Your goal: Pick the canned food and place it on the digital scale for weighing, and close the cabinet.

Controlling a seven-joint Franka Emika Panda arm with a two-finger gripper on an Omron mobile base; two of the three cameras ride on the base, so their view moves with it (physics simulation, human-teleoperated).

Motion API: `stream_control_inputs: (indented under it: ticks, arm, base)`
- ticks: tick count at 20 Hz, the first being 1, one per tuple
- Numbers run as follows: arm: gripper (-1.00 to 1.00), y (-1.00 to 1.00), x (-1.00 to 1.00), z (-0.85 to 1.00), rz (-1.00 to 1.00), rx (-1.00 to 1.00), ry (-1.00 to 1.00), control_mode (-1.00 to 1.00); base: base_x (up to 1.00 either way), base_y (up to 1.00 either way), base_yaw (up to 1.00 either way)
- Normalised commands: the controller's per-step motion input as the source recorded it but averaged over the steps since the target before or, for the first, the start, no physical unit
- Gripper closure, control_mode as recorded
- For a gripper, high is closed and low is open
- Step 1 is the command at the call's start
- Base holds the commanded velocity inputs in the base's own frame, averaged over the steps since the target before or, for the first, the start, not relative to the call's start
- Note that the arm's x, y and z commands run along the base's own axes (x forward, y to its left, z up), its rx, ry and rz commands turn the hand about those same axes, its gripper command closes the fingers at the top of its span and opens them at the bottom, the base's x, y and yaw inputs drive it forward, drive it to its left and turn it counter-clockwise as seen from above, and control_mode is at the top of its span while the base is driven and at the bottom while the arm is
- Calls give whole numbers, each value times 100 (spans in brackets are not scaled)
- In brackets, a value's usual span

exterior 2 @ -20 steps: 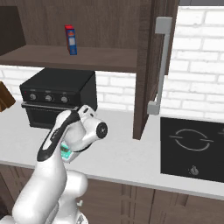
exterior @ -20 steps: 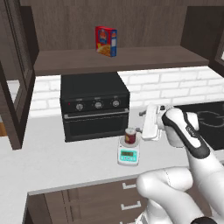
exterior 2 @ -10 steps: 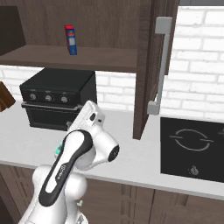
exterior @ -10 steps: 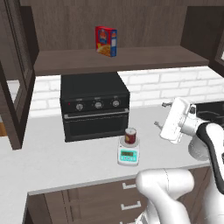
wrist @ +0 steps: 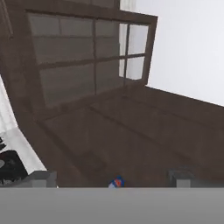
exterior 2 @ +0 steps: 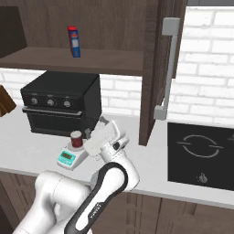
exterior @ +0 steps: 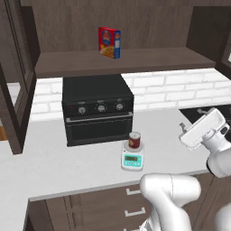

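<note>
The canned food (exterior: 134,139) (exterior 2: 76,138), a small dark-red can, stands upright on the white and teal digital scale (exterior: 132,160) (exterior 2: 68,157) in front of the black toaster oven. My gripper (exterior: 191,119) (exterior 2: 106,122) (wrist: 113,177) is to the right of the scale, apart from the can and tilted up toward the cabinet. Its fingertips (wrist: 43,178) stand wide apart with nothing between them. The dark wooden cabinet is open: its left glass door (exterior: 19,76) (wrist: 83,65) swings out, and its right door (exterior 2: 157,68) with the silver handle (exterior 2: 169,68) juts over the counter.
A red-and-blue food box (exterior: 109,42) (exterior 2: 73,41) (wrist: 116,182) stands on the cabinet shelf. The black toaster oven (exterior: 97,108) (exterior 2: 61,107) sits behind the scale. A black cooktop (exterior 2: 201,153) lies at the right of the counter. Lower drawers (exterior: 131,203) run under the counter edge.
The arm has swung right, away from the can and scale, and the hand has tilted up toward the cabinet. The can has stayed on the scale.
</note>
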Motion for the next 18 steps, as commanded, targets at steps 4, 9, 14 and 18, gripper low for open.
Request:
stream_control_inputs:
  ticks: [4, 9, 14, 18]
  arm:
    - [-100, -74, -42, 41, -11, 23, -32, -100]
    - [-100, -82, -38, 32, -10, 19, -10, -100]
    - [-100, -82, -25, 1, -9, 14, 0, -100]
    - [-100, -76, -20, 8, -11, 11, 0, -100]
  base:
    - [0, 0, 0]
    - [0, 0, 0]
    - [0, 0, 0]
    - [0, 0, 0]
